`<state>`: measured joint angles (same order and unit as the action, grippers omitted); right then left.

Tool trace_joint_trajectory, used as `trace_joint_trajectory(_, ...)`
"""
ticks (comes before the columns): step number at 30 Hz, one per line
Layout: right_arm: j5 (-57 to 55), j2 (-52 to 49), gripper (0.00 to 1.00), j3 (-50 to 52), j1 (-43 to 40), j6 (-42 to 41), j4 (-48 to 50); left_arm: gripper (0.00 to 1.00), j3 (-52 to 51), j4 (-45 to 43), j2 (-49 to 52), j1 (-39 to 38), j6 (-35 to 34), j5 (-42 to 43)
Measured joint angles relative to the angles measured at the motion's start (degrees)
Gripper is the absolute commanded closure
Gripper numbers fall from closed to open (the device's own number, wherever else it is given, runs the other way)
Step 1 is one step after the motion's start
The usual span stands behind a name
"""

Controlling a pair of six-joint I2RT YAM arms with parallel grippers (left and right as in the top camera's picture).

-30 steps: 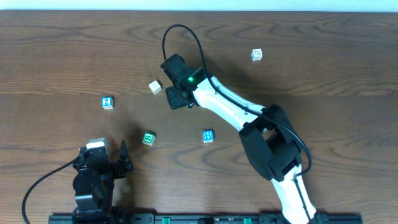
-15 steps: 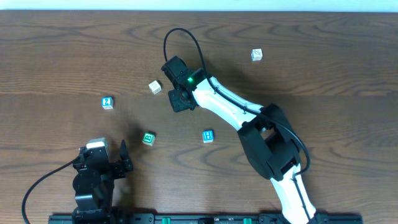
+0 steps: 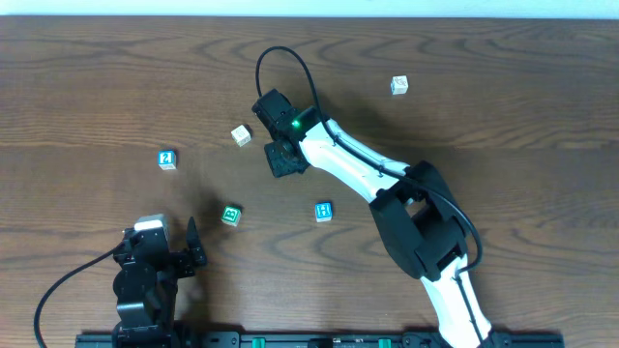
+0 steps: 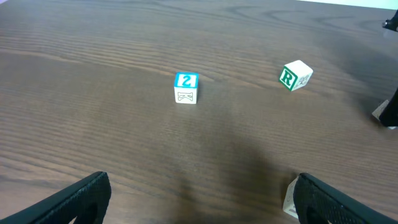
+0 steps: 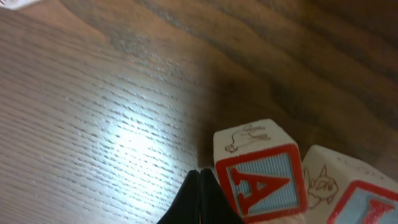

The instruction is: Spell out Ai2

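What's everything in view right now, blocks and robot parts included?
2 block: one, blue and white, table's left side
green block: one, green and white, front left
R block: one, cream, upper centre
blue block: one, blue and white, centre
white block: one, white, far right
A block: one, red-framed, right wrist view
neighbour block: one, red-framed, beside the A block, letter cropped
table: one, dark brown wood
left gripper: one, black, open, near edge
right gripper: one, black, shut, by the A block

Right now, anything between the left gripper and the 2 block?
Nothing visible. In the left wrist view only bare table lies between the open left gripper and the 2 block. The R block and a block edge by one finger sit off to the right.
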<state>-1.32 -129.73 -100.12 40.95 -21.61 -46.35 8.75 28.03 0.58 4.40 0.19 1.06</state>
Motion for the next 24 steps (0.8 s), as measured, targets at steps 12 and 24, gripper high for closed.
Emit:
trace_joint_trajectory(12, -1.6, 0.0, 0.99, 0.0, 0.0, 0.0, -2.6, 0.05, 0.0, 0.0, 0.0, 0.0, 0.0, 0.0)
trace_joint_trajectory(24, -3.5, 0.0, 0.99, 0.0, 0.0, 0.0, -4.1, 0.05, 0.0, 0.0, 0.0, 0.0, 0.0, 0.0)
